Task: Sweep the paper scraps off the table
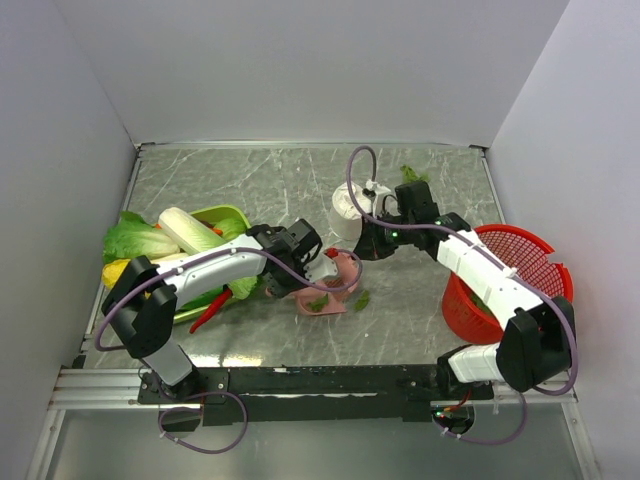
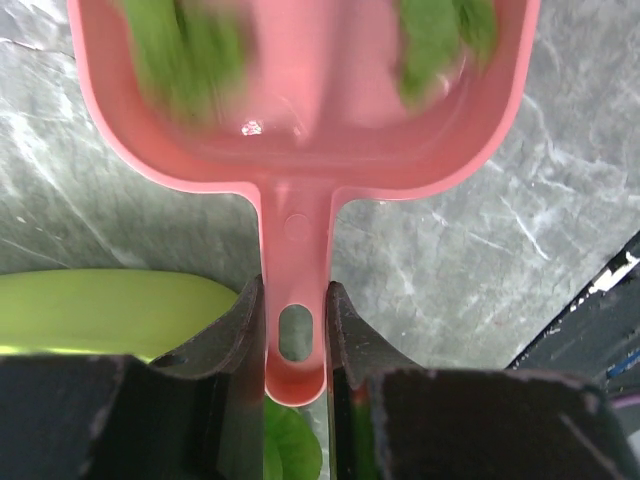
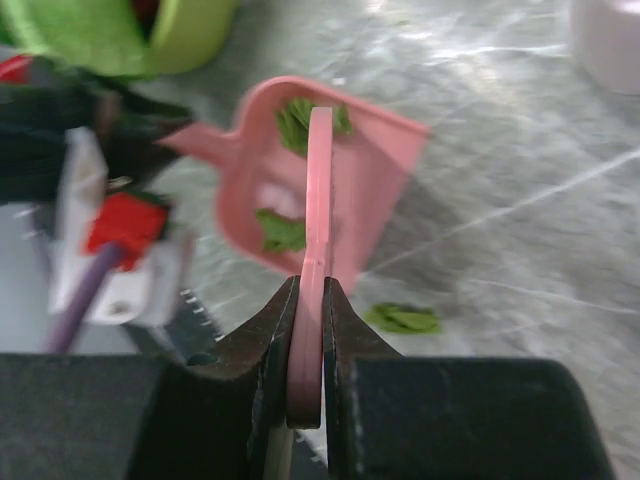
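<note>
My left gripper (image 1: 308, 262) (image 2: 295, 290) is shut on the handle of the pink dustpan (image 1: 325, 292) (image 2: 300, 110), held low over the dark marble table (image 1: 260, 180). Green paper scraps (image 2: 185, 50) (image 3: 280, 230) lie inside the pan. My right gripper (image 1: 362, 248) (image 3: 310, 285) is shut on a thin pink sweeper (image 3: 318, 190), seen edge-on and reaching over the pan. One scrap (image 1: 361, 298) (image 3: 403, 318) lies on the table just right of the pan. More green bits (image 1: 410, 173) lie at the back edge.
A red basket (image 1: 510, 280) stands at the right edge. A white lump (image 1: 345, 215) (image 3: 605, 40) stands behind the pan. A green bowl (image 1: 225, 220) (image 2: 100, 310), lettuces (image 1: 135, 240) and a red chili (image 1: 210, 312) fill the left side.
</note>
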Controlling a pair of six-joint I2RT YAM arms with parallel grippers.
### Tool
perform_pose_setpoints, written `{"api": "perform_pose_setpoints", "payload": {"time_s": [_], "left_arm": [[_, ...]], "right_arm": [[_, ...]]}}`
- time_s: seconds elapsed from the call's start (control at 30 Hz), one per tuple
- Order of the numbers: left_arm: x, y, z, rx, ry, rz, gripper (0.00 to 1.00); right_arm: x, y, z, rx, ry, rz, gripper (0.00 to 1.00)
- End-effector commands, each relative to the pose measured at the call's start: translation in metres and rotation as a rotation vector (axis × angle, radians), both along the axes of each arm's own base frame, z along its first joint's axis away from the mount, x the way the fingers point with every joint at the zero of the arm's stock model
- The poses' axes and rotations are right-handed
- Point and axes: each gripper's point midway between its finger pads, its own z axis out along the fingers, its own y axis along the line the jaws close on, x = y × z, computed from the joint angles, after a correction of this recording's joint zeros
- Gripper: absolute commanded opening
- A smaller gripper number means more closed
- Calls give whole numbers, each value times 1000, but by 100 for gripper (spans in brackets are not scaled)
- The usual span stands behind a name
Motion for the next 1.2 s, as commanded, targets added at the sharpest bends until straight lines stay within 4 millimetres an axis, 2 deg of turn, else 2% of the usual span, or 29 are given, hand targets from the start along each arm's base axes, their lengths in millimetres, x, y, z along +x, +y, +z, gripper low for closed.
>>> {"api": "perform_pose_setpoints", "payload": {"time_s": [0.0,0.03,0.1,0.13,0.27,0.4,0.43,0.53,0.63,0.73,0.83,0.9,1.0,1.07,1.1,1.13,1.17], "left_arm": [[6,-6,6,-39,-36,19,1],[6,-6,6,-41,-40,16,1],[5,-2,5,-40,-47,18,1],[6,-1,6,-39,-50,20,1],[6,4,16,-63,-83,4,1],[0,13,25,-45,-89,-59,1],[-5,18,28,-27,-70,-71,1],[-8,25,28,7,-55,-98,1],[-23,36,20,45,9,-170,1],[-22,44,14,93,8,-182,1],[-20,39,14,85,9,-183,1],[-19,34,13,78,9,-181,1],[-22,27,8,78,21,-173,1],[-25,22,4,73,40,-150,1],[-27,20,0,78,55,-150,1],[-29,17,-2,71,59,-145,1],[-30,15,-3,65,64,-141,1]], "right_arm": [[-7,11,48,110,-46,99,0],[-6,7,56,93,-87,103,0],[-2,-7,57,18,-148,85,0],[-2,-11,65,7,-181,71,0],[-3,-33,69,-84,-233,-9,0],[-3,-65,54,-224,-207,-152,0],[1,-82,50,-289,-213,-234,0],[1,-112,36,-408,-178,-393,0],[-5,-122,22,-451,-149,-423,0],[-12,-121,11,-447,-111,-419,0],[-21,-114,-8,-440,-40,-377,0],[-30,-104,-23,-406,17,-324,0],[-39,-77,-29,-281,98,-262,0],[-37,-48,-22,-141,127,-205,0],[-44,-24,-12,-29,170,-101,0],[-44,-11,-1,48,188,-64,0],[-34,-4,16,132,162,-39,0]]}}
